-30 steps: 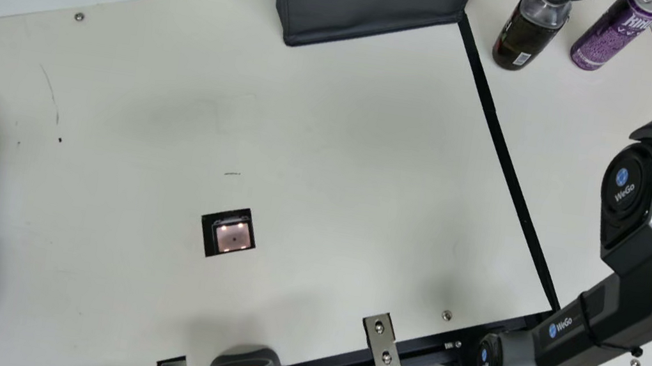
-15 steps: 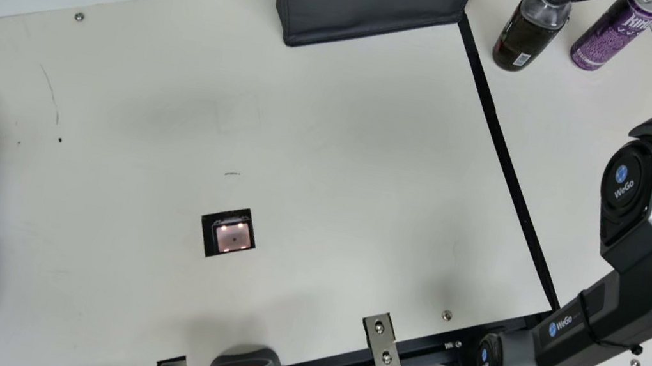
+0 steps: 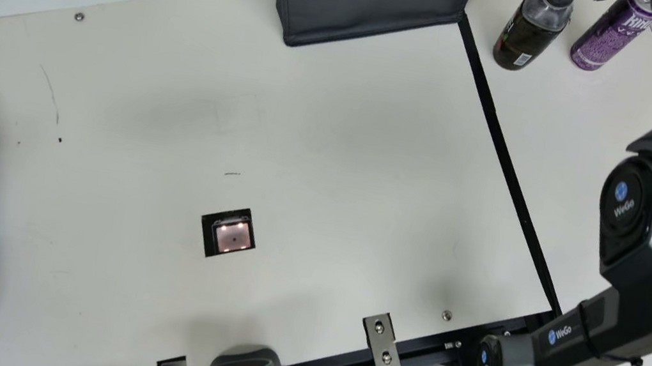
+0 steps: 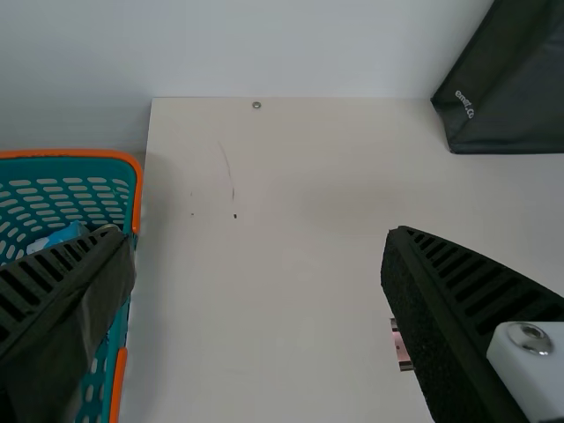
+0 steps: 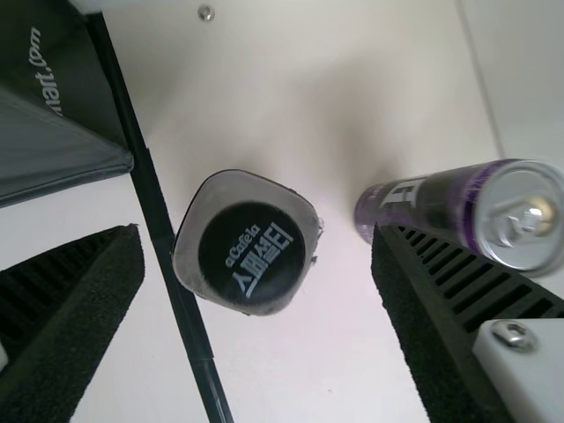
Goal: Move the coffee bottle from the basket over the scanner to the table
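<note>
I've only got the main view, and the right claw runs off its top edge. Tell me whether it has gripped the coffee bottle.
Observer: No. The right claw is open around the coffee bottle, with gaps showing on both sides.

Operator: Check where the purple can sits against those fingers.

Observer: The purple can is outside them, beyond one finger; whether that finger touches it, I can't tell.

Operator: Now give me the left claw's state.

Observer: The left claw is open, its fingers well apart.
</note>
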{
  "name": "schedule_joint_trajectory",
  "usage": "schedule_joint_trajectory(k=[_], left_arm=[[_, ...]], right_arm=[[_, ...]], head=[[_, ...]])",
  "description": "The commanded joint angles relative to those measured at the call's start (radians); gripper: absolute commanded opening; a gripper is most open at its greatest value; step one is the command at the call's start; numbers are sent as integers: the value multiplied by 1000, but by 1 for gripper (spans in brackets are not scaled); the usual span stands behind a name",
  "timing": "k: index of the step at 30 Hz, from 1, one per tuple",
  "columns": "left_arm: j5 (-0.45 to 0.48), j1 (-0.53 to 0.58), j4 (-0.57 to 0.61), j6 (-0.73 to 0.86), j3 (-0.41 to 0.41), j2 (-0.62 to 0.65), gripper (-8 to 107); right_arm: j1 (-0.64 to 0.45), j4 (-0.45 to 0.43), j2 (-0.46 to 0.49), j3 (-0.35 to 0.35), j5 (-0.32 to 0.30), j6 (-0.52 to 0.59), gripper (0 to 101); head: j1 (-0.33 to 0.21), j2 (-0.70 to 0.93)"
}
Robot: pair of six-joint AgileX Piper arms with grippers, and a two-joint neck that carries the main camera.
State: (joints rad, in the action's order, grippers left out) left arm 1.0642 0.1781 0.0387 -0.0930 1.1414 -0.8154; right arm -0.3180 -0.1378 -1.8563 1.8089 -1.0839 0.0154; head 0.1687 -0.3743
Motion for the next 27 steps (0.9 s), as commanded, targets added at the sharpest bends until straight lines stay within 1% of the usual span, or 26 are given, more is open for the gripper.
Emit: schedule_joint_trajectory(k=[1,6,11,15,19,20,27], left_arm=[[0,0,0,0,0,0,90],[0,0,0,0,0,0,90],[0,0,0,0,0,0,90],[0,0,0,0,0,0,90],[0,0,0,0,0,0,90],[17,-17,-1,11,7,7,90],[139,-140,-12,87,58,55,90]], right_arm=[[23,-46,62,-47,25,-22,95],[92,-117,212,-173,70,-84,95],[171,-167,374,-302,89,-151,95],[236,-200,504,-399,84,-205,95],[305,-223,625,-482,62,-259,95],[278,-210,556,-441,61,-232,95],[289,-136,679,-474,19,-184,95]], head=[[-30,-2],[-30,-2],[-30,-2],[-30,-2],[-30,-2],[-30,21],[-30,184]])
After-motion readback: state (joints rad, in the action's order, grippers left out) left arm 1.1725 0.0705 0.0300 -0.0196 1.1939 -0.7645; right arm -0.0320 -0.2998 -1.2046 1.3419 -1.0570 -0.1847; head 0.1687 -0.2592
